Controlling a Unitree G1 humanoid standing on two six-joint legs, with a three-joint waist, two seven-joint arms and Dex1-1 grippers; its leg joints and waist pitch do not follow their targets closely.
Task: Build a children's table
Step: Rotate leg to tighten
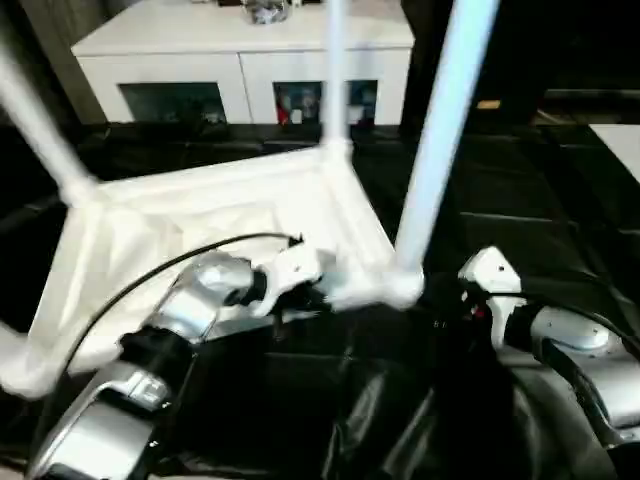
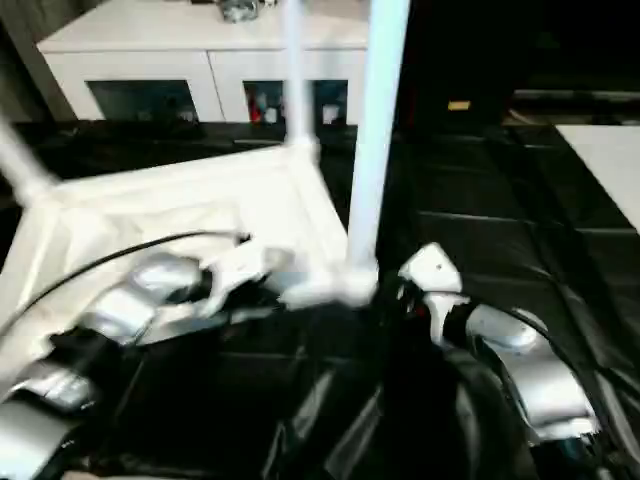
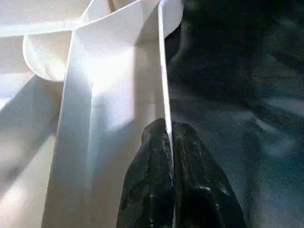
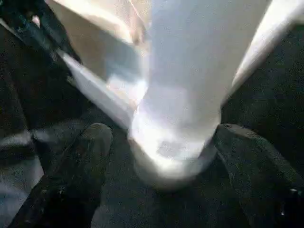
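Left claw (image 3: 169,142) pinches the upturned tabletop's (image 1: 200,230) rim, right claw (image 4: 161,156) spread around a seated leg (image 1: 440,130); four legs show fitted.

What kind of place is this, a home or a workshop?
Probably a home-like room or a staged one: a white cabinet with glass-fronted compartments stands behind, and the upturned children's table lies on black sheeting.

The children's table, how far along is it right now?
Done: four legs stand up from corner sockets of the upturned tabletop, including the near leg. In hand: the left gripper is shut on the tabletop's side wall, and the right gripper stands open around the near leg's base. Left: flipping upright.
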